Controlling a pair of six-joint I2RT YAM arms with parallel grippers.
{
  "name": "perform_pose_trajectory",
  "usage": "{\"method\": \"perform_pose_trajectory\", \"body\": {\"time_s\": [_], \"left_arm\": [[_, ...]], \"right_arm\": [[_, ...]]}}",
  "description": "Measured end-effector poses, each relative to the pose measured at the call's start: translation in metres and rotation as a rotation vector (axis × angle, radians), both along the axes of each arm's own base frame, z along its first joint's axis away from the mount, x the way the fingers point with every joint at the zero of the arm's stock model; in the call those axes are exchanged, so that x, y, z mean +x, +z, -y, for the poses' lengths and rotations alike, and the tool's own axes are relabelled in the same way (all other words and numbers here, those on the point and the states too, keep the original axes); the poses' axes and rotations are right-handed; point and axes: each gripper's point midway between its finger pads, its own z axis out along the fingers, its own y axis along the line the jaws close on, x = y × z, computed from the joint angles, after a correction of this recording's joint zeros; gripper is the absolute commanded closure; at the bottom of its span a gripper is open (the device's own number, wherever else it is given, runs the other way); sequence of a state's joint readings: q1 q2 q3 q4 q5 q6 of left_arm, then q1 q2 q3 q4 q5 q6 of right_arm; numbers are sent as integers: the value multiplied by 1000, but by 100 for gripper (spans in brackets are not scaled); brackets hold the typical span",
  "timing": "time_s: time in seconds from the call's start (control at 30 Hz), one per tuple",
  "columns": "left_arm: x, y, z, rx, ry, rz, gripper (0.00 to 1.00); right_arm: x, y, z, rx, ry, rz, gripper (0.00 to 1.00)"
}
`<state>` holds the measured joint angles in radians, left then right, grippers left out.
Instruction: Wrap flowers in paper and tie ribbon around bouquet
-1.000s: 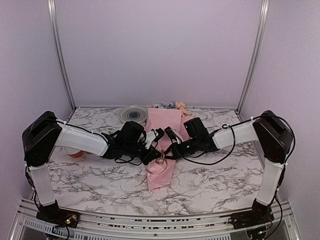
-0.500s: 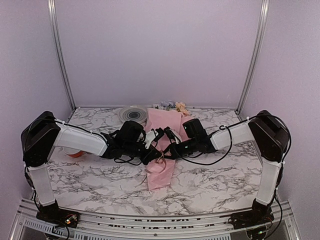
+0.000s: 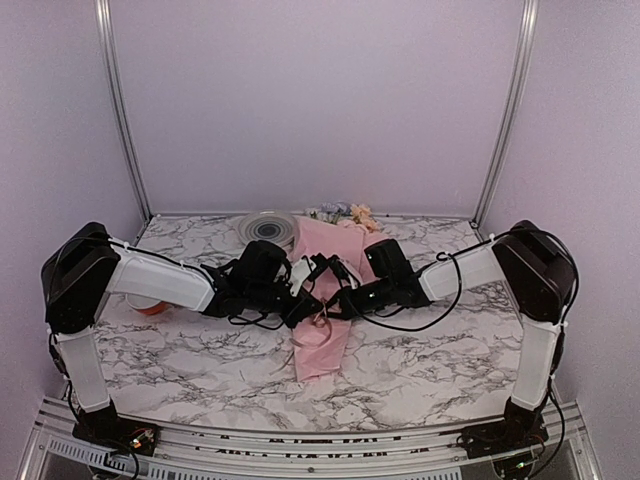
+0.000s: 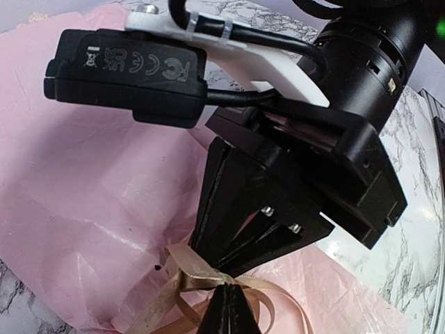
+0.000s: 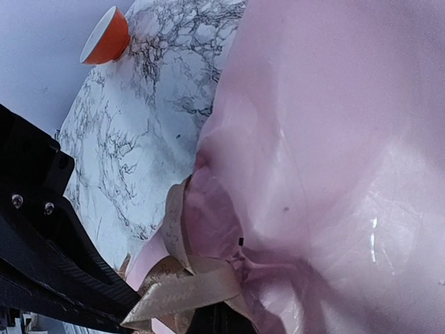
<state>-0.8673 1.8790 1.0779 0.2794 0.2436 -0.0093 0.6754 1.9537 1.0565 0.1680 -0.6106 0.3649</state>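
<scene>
The bouquet (image 3: pixel 325 285) lies along the middle of the table, a cone of pink paper (image 4: pixel 90 181) with the flowers (image 3: pixel 345 212) showing at its far, wide end. A tan ribbon (image 3: pixel 322 318) is looped round its narrow part. Both arms meet over it. My left gripper (image 4: pixel 229 309) is shut, pinching the ribbon (image 4: pixel 194 271) at its crossing. My right gripper (image 5: pixel 216 320) is shut too, with the ribbon (image 5: pixel 188 292) lying across its tips against the crumpled paper (image 5: pixel 327 139). The stems are hidden inside the wrap.
A grey round disc (image 3: pixel 267 227) sits at the back, left of the blooms. A small orange-red bowl (image 3: pixel 150 307) stands behind the left arm, also seen as the orange bowl (image 5: pixel 108 35) in the right wrist view. Side walls stand close to both arms.
The right arm has edged slightly left toward the left gripper. Both grippers stay shut at the ribbon, and the bouquet has barely shifted.
</scene>
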Motion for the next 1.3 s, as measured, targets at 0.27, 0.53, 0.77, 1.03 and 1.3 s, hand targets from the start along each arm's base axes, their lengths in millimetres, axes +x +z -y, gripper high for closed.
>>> {"method": "perform_pose_trajectory", "body": {"time_s": [0.27, 0.53, 0.77, 1.03, 1.3], "left_arm": [[-4, -6, 2, 1, -24, -18, 96], [0, -36, -3, 78, 2, -39, 96], [3, -38, -6, 96, 17, -35, 95], [3, -39, -6, 98, 17, -36, 95], [3, -39, -6, 97, 17, -36, 94]], "right_arm": [[5, 3, -3, 27, -9, -4, 100], [5, 2, -2, 27, -17, -14, 97], [-2, -4, 6, 6, -25, -39, 95], [-4, 8, 22, -3, -42, -35, 89], [-5, 14, 23, -1, -32, -16, 86]]}}
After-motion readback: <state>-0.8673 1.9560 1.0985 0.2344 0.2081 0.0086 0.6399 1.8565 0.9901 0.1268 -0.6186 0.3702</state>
